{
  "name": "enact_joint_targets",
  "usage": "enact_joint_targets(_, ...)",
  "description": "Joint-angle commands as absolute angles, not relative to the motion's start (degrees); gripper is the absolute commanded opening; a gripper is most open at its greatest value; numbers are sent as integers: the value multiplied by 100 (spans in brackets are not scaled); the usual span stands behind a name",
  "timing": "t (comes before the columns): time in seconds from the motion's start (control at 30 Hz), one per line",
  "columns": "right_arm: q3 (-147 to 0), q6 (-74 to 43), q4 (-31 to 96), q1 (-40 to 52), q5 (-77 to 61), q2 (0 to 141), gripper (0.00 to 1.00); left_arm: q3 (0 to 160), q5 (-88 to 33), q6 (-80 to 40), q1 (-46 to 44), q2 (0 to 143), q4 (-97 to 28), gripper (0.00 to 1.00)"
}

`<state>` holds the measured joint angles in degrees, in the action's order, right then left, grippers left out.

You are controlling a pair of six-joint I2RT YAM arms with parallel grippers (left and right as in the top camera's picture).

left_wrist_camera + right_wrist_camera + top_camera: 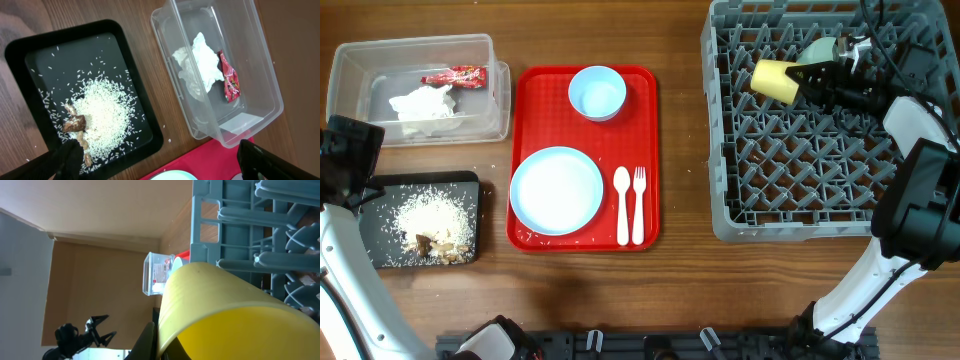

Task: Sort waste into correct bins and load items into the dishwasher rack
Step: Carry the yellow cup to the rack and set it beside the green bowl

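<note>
Loading is the step in hand: the right hand (817, 72) is clamped on the yellow cup (775, 80), holding it on its side over the far left part of the dishwasher rack (800, 190). Next, I judge, the cup wants tipping mouth-down and lowering between the pegs before the fingers let go. The left hand (162, 162) hangs with its fingers wide apart, holding nothing, above the two bins. Waste looks sorted: the clear tub (360, 55) holds the napkin (423, 103) and red wrapper (455, 75); the black tray (385, 250) holds rice (435, 208) and brown scraps (430, 243). On the red serving tray (645, 120) lie the plate (557, 190), bowl (597, 92), spoon (622, 205) and fork (639, 205), not yet loaded.
</note>
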<state>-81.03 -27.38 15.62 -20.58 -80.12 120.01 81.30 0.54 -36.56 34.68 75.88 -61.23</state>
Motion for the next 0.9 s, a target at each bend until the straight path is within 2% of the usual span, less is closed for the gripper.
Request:
enact_joint_targets(0.0, -8088, -2867, 1586, -2115, -7955, 12215, 8, 8197, 51, -3649, 3500, 7575, -6108, 100)
enact_joint_targets(0.3, -8088, -2864, 1380, -2211, -7452, 12215, 25, 8197, 51, -3649, 3500, 7575, -6108, 100)
enact_joint_targets(0.63, -8093, -2993, 1726, -2580, -7382, 11937, 26, 8197, 51, -3649, 3500, 7575, -6108, 100)
enact_joint_targets(0.8, -8093, -2735, 2681, -2580, -6289, 11354, 25, 8197, 51, -3649, 3500, 7575, -6108, 100)
enact_joint_targets(0.87, -8093, -2672, 3223, -2580, -5443, 10965, 25, 8197, 51, -3649, 3500, 7575, -6108, 100)
